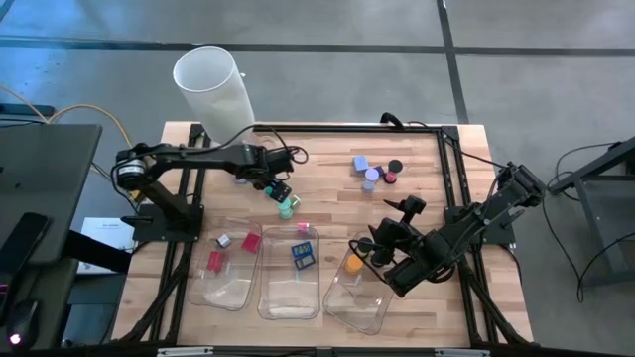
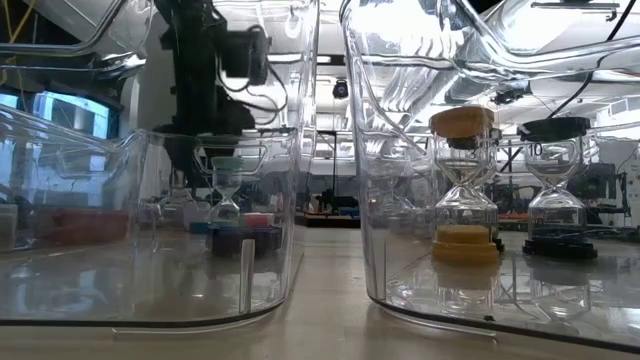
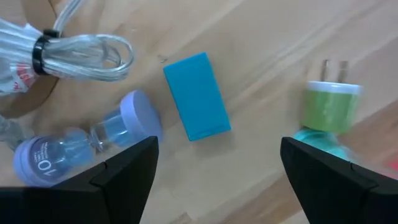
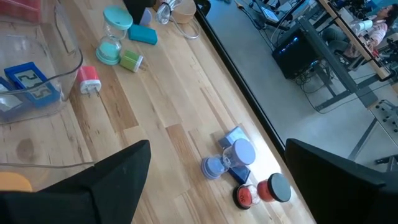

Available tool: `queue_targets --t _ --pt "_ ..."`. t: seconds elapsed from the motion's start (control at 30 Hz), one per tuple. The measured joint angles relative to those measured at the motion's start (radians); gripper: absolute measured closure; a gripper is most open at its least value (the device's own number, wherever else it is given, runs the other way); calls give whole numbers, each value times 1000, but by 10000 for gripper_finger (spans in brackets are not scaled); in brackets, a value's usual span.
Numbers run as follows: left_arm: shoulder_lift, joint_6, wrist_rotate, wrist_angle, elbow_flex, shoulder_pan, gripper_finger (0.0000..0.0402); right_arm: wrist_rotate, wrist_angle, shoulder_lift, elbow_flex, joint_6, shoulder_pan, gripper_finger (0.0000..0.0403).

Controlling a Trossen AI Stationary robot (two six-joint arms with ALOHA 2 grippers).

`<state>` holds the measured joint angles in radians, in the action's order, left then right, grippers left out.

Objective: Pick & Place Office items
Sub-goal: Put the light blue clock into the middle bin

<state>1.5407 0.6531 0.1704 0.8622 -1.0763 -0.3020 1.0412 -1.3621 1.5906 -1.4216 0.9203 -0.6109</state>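
Observation:
My left gripper [image 3: 217,177] stands open, pointing down over the far left of the table [image 1: 278,188]. Below it lie a teal-blue block [image 3: 196,96], a purple sand timer [image 3: 81,140] on its side, and a green plug piece [image 3: 329,106] beside a teal sand timer [image 3: 314,140]. No finger touches any of them. My right gripper [image 4: 217,186] waits open above the far end of the right tray [image 1: 385,228]. Ahead of it on the table are a purple timer [image 4: 230,158], a blue cube [image 4: 233,135] and a red-and-black timer [image 4: 261,190].
Three clear trays stand along the near edge: the left one [image 1: 230,294] holds red pieces, the middle one [image 1: 288,302] blue blocks, the right one [image 1: 365,313] an orange timer [image 1: 353,264]. A red plug [image 4: 89,79] lies by the middle tray. A white cylinder [image 1: 210,84] stands at the far left.

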Motion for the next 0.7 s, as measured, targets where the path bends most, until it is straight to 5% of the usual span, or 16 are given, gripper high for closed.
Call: queue_targets --t 0.7 --pt "92 -1 -44 -86 0 -24 74 0 3 0 0 0 0 41"
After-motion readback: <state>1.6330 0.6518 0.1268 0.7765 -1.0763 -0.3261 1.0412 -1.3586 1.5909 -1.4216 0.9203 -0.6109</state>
